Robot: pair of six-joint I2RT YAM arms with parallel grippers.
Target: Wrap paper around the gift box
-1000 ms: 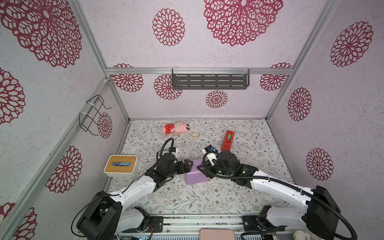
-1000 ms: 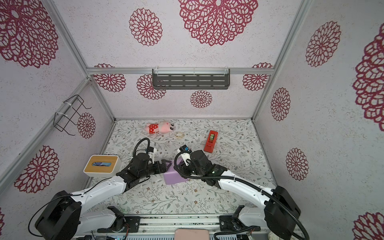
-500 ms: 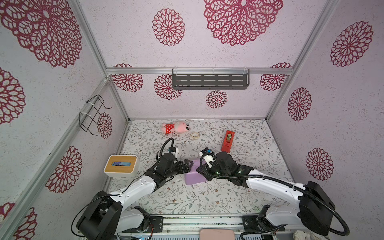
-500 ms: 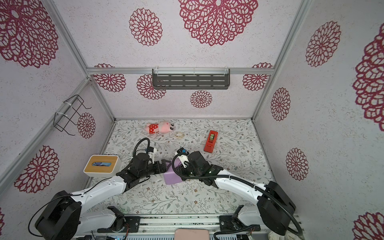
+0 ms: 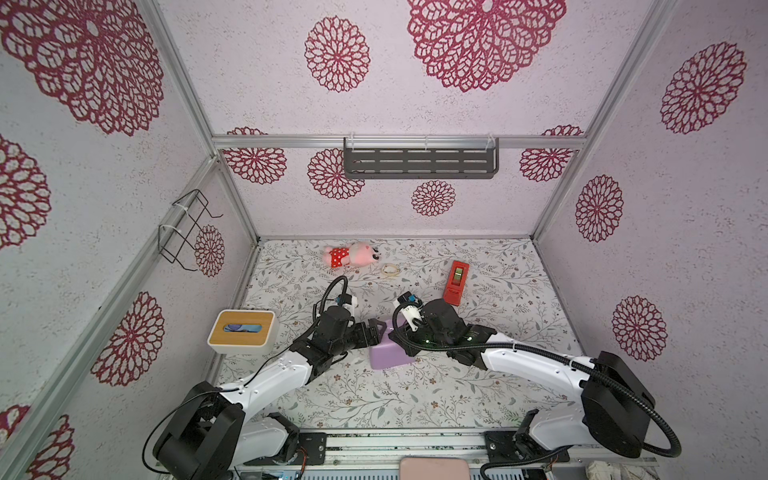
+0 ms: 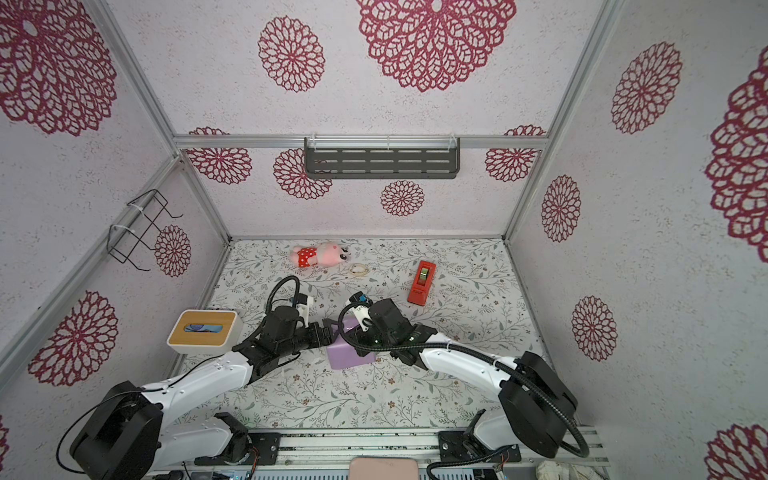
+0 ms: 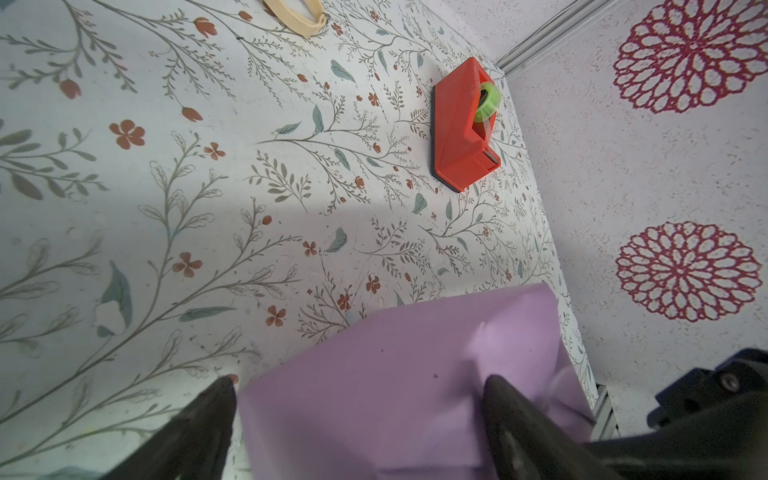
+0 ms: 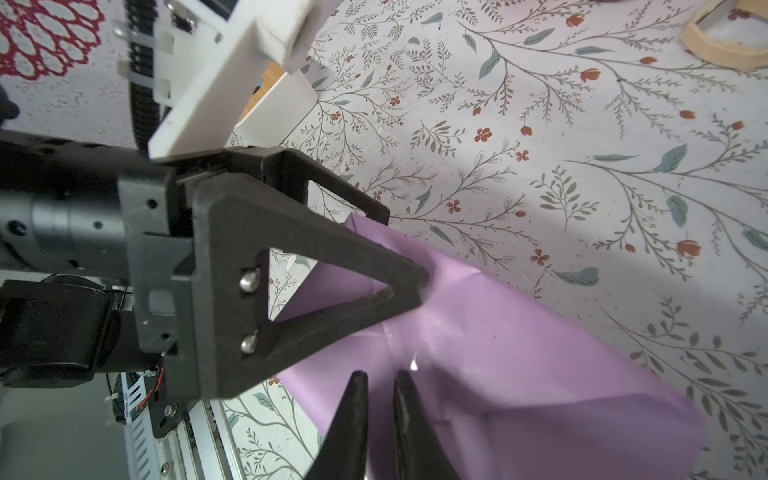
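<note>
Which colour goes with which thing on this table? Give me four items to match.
Things:
1. tape dispenser
2. tissue box
3. paper
4. plush toy

Colours:
A. lilac
B. red
C. pink, with a red dotted dress
D. white, with a wooden top

Pairs: 1-B, 2-D, 3-A, 4-C

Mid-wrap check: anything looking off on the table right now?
Yes: the paper is creased and slack, one end flaring out loose over the table rather than folded flat. Nothing else looks wrong.
</note>
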